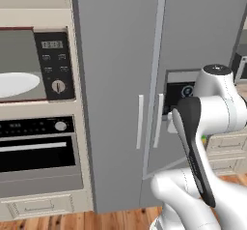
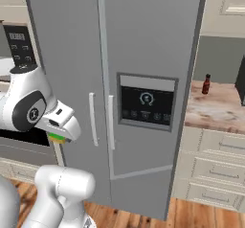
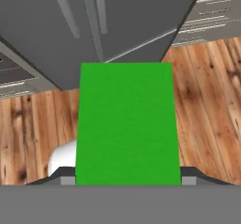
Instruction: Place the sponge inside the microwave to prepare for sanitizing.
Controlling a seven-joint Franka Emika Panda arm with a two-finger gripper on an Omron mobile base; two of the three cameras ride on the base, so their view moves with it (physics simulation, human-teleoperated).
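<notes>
Green: the sponge [image 3: 127,124] sits right in front of my camera, a flat bright slab standing out from my hand.
Jaws: about half open and closed on the sponge, one finger tip [image 3: 66,177] at each lower side of it.
Gripper [image 2: 56,137]: in the right base view I point down, low at the left, in front of the fridge; a sliver of green and yellow shows under my hand.
Floor [image 3: 207,105]: brown wood planks below me, seen on both sides of the sponge.
Fridge [image 2: 143,54]: tall, grey, two doors with pale upright handles and a dark panel in the right door; it stands just beyond me.
Oven [image 1: 36,151]: black front with a silver bar, left of the fridge, set in beige cabinets.
Microwave [image 1: 53,64]: above the oven, door open, grey cavity and white turntable [image 1: 17,84] showing, dark panel with a silver knob; well apart from the sponge.
Counter [image 2: 215,107]: right of the fridge, with a small dark bottle [image 2: 206,84] on it.
</notes>
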